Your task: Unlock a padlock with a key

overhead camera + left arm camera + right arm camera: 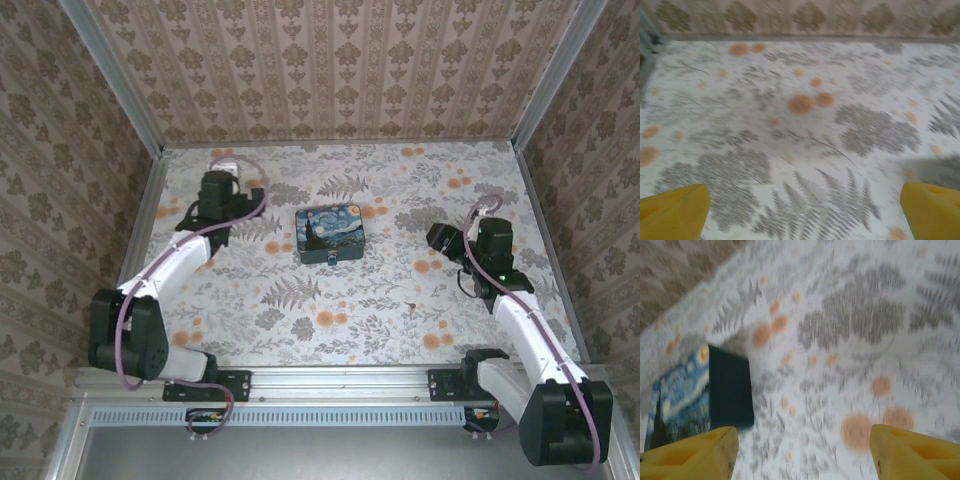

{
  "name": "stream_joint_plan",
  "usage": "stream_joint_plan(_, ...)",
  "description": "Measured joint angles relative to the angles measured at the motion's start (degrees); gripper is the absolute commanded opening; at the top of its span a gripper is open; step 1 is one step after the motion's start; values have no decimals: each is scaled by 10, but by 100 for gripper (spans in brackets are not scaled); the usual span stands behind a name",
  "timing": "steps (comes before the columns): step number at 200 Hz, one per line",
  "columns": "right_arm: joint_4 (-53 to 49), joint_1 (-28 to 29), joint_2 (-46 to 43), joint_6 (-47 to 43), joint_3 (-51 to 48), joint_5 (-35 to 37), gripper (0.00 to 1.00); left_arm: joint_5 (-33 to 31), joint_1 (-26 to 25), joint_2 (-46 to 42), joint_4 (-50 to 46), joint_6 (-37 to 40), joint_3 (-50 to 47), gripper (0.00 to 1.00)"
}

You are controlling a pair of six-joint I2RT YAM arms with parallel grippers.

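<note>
Ok, padlock [333, 260]: tiny dark lump touching the near edge of the starry-night box [330, 233], mid-table; detail too small to confirm.
key: too small to tell apart from the floral print on the table [300, 330].
left gripper [250, 195]: jaws wide apart, nothing between them; left of the box.
right gripper [438, 238]: jaws apart, empty; right of the box, aimed at it, well apart from it.
handling: judged light, rigid, smooth metal; likely to skid or swivel if nudged.
grip: pinch the padlock body across its flat sides, leaving shackle and keyhole free; take the key by its head.
risk: box may slide along with the lock.
</note>
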Motion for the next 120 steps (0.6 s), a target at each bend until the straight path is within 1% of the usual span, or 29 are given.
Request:
stream_joint_plan(16, -59, 26, -23, 7, 0, 0, 67, -5, -49, -24, -23, -34, -12, 100)
stream_joint_plan(35, -111, 67, -53, 15, -2, 7, 64, -2, -85, -66, -44, -84, -36, 100)
stream_joint_plan(55, -142, 110, -58, 22, -7, 23, 63, 8, -98, -103, -65, -133, -60, 100)
stream_joint_plan(74, -167, 148, -47, 30, -21, 52, 62, 24, -107, -122, -89, -168, -72, 100)
stream_joint_plan(99, -183, 185, -28, 41, -37, 88, 60, 48, -117, -129, -112, -192, -72, 100)
stream_joint_plan(120, -189, 218, 9, 52, -41, 117, 58, 68, -120, -129, -123, -201, -72, 100)
